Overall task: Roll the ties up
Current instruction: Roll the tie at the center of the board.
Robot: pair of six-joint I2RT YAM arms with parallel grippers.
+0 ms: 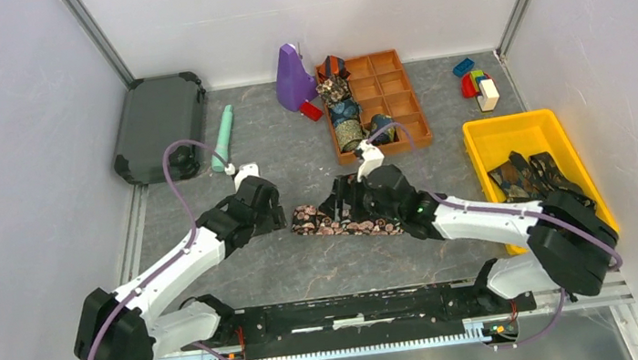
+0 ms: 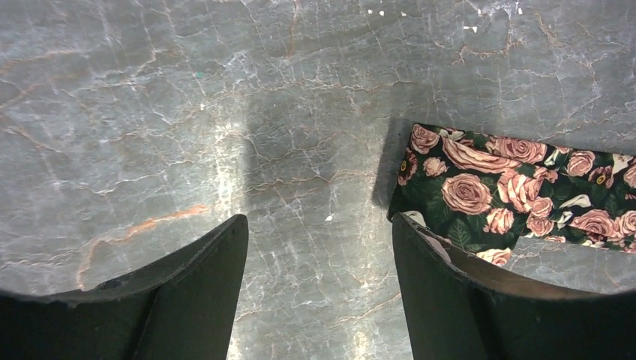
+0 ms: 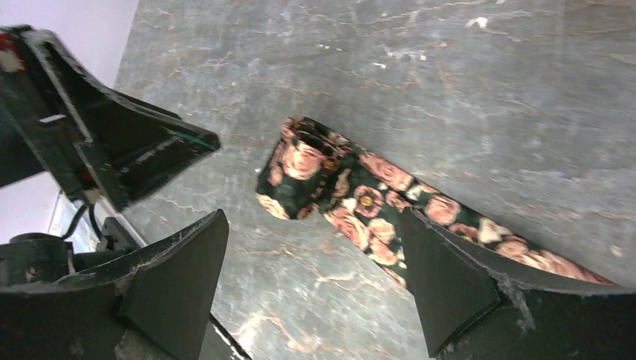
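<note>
both grippers open at a rose tie on the table
the rose tie lies flat, its left end seemingly curled into a small roll. the left gripper is spread wide just beside that end, holding nothing; the right gripper is spread over the strip.

No writing, number or brand is legible anywhere (faint pale marks on the left gripper, upper left, are blurred).
</note>
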